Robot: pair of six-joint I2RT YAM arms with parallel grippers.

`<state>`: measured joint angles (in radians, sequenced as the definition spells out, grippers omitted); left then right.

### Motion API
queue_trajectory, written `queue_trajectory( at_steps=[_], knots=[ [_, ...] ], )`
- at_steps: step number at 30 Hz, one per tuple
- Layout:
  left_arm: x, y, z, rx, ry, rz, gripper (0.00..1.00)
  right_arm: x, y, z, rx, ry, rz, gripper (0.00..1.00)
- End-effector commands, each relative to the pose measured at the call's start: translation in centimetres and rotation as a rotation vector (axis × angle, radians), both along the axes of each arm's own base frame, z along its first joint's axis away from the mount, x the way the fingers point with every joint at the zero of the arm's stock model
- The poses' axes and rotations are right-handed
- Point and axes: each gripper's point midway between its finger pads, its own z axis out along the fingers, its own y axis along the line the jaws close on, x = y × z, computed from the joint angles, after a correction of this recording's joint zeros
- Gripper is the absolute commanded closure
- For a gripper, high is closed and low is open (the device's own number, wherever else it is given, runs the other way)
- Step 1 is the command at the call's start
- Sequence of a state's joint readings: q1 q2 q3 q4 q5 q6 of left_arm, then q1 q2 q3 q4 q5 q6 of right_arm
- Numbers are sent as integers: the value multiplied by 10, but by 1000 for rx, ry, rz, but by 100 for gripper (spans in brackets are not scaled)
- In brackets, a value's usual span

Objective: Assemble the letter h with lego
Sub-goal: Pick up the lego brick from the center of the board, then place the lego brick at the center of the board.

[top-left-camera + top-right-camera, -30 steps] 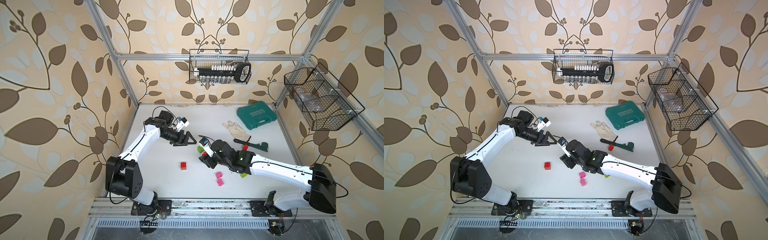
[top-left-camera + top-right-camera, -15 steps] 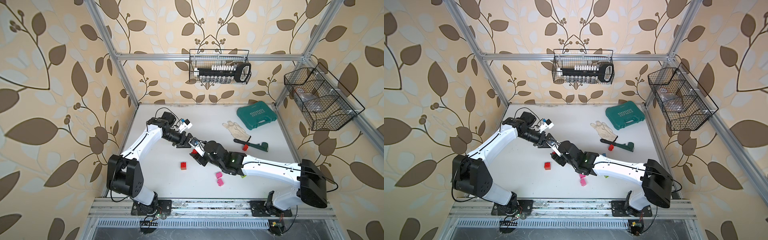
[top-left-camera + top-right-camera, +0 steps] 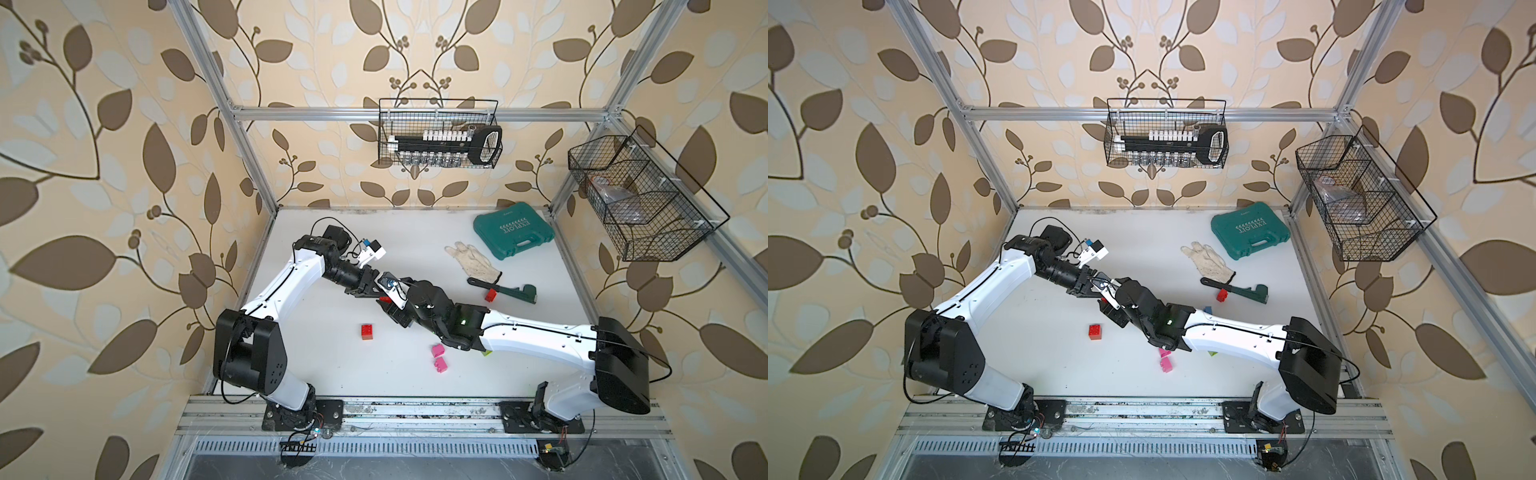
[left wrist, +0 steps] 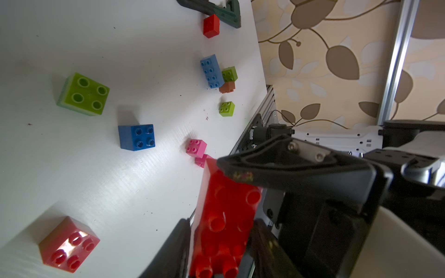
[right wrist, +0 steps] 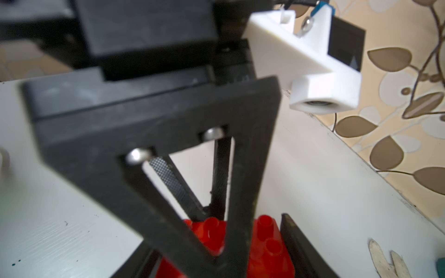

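White tabletop [image 3: 328, 374] strewn with lego [image 3: 367, 331]; leaf-patterned walls [image 3: 124, 174], aluminium frame [image 3: 316, 113].

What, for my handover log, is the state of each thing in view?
right gripper: shut on long red brick
left gripper: jaws flank same brick, grip unclear
long red brick: held above table
teal case: closed
white glove: lying flat
red cube: loose on table
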<state>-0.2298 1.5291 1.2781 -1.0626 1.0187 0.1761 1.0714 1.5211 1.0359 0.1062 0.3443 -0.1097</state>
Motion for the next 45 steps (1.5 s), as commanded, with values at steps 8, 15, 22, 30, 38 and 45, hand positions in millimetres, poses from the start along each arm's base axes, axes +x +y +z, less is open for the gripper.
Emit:
queue_trajectory(
  at_steps=[8,15,22,30,38,45],
  knots=[
    [0,-6,11,-39,-3,-37,74,7,7,32,94,-68,-18,38],
    [10,-2,3,23,-45,-63,83,-4,4,13,63,-2,19,21],
    [34,23,-42,252,-328,-165,79,-33,-20,-26,81,257,81,2],
    [42,44,-107,378,-689,-466,80,-24,-100,-58,196,537,-146,2],
    [38,56,-164,429,-853,-757,78,-23,-134,-96,146,839,-261,5],
    [51,55,-177,451,-839,-774,70,-25,-122,-112,103,925,-240,13]
  ],
)
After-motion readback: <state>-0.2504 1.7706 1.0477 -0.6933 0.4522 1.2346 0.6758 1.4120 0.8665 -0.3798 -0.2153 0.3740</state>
